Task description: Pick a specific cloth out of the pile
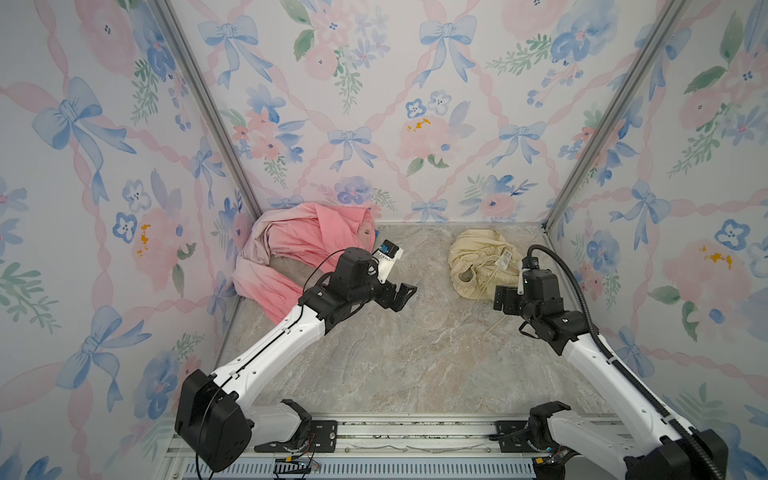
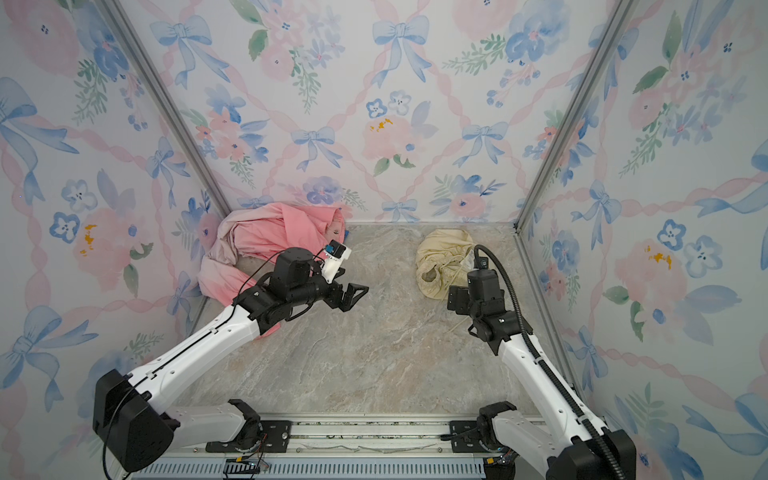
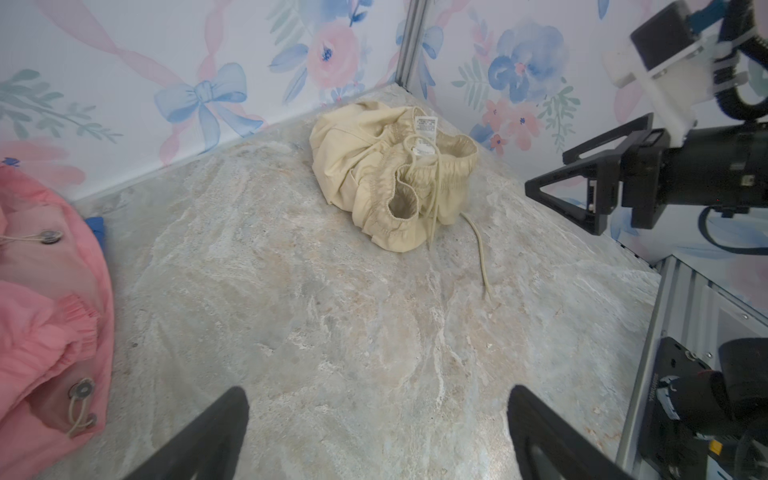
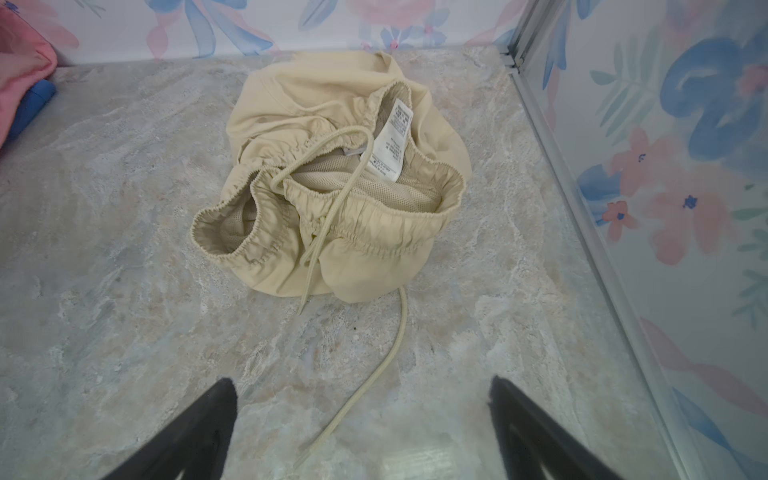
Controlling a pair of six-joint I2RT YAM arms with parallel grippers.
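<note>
The cloth (image 1: 478,257) (image 2: 438,257), a crumpled cream-yellow garment with elastic hems and a white tag (image 4: 392,141), lies on the marbled floor near the back right corner. Its drawstring cord (image 4: 399,332) trails toward my right gripper (image 4: 361,386) (image 1: 505,299), which hovers open just in front of the cloth, touching nothing. The pile (image 1: 291,249) (image 2: 257,245) of salmon-pink fabric sits in the back left corner. My left gripper (image 1: 401,297) (image 3: 376,395) is open and empty over bare floor, to the right of the pile and pointing toward the cloth (image 3: 374,174).
Floral walls close in the floor on three sides, with aluminium posts (image 1: 582,166) at the back corners. A small blue item (image 4: 35,99) peeks out beside the pink pile. A metal rail (image 1: 415,432) with the arm bases runs along the front.
</note>
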